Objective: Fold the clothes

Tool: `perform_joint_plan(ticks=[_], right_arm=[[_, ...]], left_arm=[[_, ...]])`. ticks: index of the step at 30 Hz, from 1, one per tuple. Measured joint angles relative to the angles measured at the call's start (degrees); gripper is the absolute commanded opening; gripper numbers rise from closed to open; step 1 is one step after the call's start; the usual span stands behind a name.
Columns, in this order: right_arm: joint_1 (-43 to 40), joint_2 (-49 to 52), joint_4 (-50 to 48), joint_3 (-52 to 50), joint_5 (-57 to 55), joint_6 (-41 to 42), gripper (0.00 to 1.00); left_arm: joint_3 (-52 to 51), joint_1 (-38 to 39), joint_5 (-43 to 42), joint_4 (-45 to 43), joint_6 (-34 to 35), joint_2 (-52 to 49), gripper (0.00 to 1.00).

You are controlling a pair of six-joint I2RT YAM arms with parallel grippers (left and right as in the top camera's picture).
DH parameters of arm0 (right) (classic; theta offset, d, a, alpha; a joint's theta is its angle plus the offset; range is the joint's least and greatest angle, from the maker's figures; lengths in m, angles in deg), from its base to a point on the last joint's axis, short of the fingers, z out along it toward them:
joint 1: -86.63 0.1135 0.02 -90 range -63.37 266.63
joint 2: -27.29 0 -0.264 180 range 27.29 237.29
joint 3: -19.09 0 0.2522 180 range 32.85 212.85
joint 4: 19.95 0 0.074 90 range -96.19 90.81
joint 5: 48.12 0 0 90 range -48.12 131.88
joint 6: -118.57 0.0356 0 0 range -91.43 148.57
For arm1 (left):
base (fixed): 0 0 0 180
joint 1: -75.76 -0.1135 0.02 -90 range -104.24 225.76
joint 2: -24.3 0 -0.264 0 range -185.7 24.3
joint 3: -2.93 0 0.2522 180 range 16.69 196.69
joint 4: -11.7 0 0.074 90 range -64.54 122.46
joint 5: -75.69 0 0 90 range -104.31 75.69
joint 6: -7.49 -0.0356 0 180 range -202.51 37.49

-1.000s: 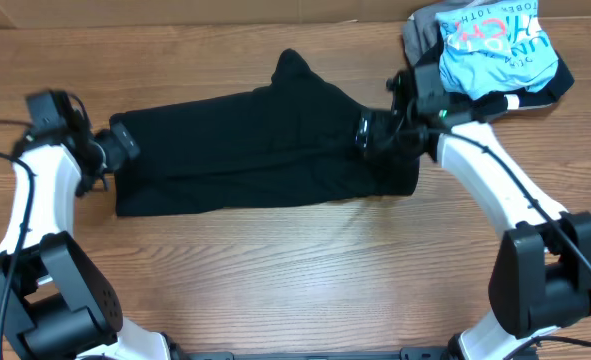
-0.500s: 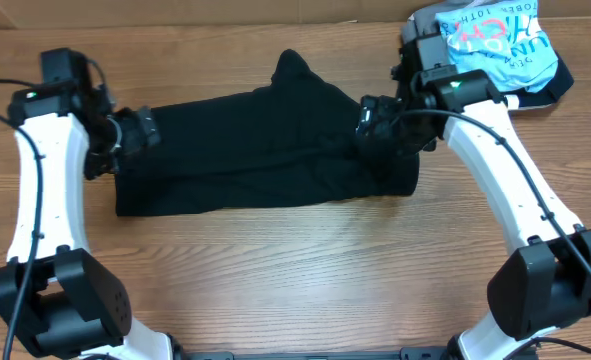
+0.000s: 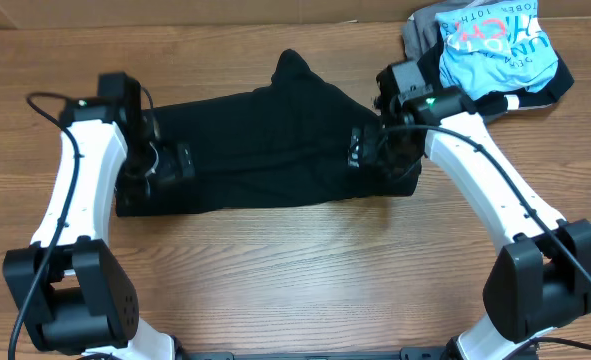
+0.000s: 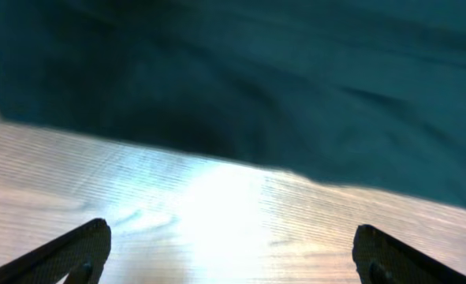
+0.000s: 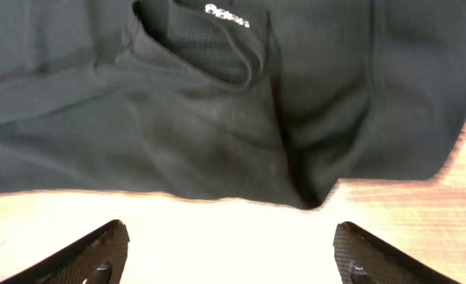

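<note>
The black garment (image 3: 265, 140) lies folded into a long band across the middle of the wooden table (image 3: 295, 280). Its white logo (image 5: 226, 14) shows in the right wrist view, near a rolled edge. My left gripper (image 3: 178, 160) hovers over the garment's left end, open and empty. In the left wrist view the fingers (image 4: 231, 233) frame bare wood just below the garment's edge (image 4: 240, 87). My right gripper (image 3: 360, 148) hovers over the garment's right end, open and empty. Its fingers (image 5: 229, 229) frame bright table below the garment (image 5: 217, 118).
A light-blue printed shirt (image 3: 495, 45) bundled with a grey garment (image 3: 422, 35) lies at the back right corner, close behind my right arm. A cardboard wall runs along the table's back edge.
My left arm has swung right, from beside the garment's left edge to over its left end. My right gripper has shifted slightly toward me. The garment has not moved.
</note>
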Motion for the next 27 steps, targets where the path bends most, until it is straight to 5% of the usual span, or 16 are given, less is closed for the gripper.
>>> perform_joint_plan(ticks=[5, 15, 27], right_arm=[[-0.11, 0.00, -10.71, -6.25, -1.11, -0.61, 0.84], [-4.72, 0.48, -25.16, -9.81, -4.24, -0.79, 0.73], [-7.82, 9.66, -25.46, -11.13, -5.16, 0.17, 0.70]], left_arm=[[-8.92, 0.00, -0.04, -9.68, 0.00, -0.11, 0.99], [-9.62, 0.00, -0.04, -17.70, 0.00, -0.11, 1.00], [-8.70, 0.00, -0.02, -22.23, -0.02, -0.11, 1.00]])
